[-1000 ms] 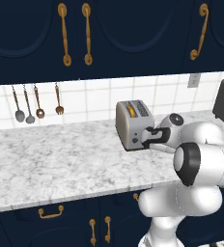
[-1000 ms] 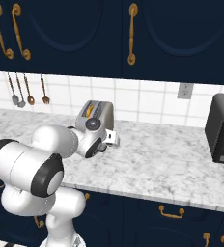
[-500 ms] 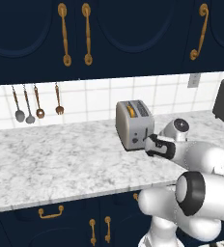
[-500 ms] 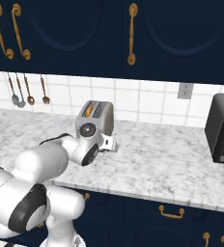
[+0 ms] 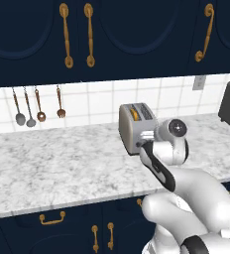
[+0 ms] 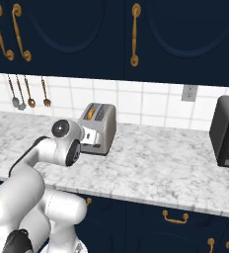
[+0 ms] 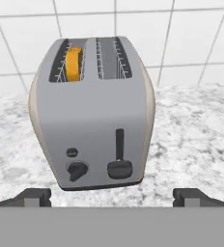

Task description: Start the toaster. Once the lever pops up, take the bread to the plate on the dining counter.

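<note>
My gripper [image 7: 112,197] sits right in front of the toaster [image 7: 92,113], spread wide, nothing between the fingers [image 7: 34,197]. Both tips poke up at the bottom of the hand view, one on each side of the toaster's narrow front face, not touching it.

The toaster is silver-grey, two slots, standing upright on the marbled worktop [image 5: 52,168], toward the back edge near the tiled wall [image 5: 102,101], roughly mid-length of the stretch I see. Narrow control face points at me. On that face: a small round button [image 7: 72,152], a dark knob [image 7: 77,170] under it, and a vertical slit with the dark lever [image 7: 119,169] at its lower end, so it looks pushed down.

The bread [image 7: 73,63] sits in the left slot in the hand view, golden-orange top edge showing down inside the slot. Right slot has only wire guides.

From the left base view my wrist is just beside the toaster [image 5: 137,125] on its front side; from the right base view the same, hand close against the toaster [image 6: 99,126].

A dark grey boxy appliance [image 6: 226,132] stands on the same worktop well toward the right end. Four utensils [image 5: 37,106] hang on the wall above the left part. Navy cabinets with gold handles [image 5: 77,35] above and below.
</note>
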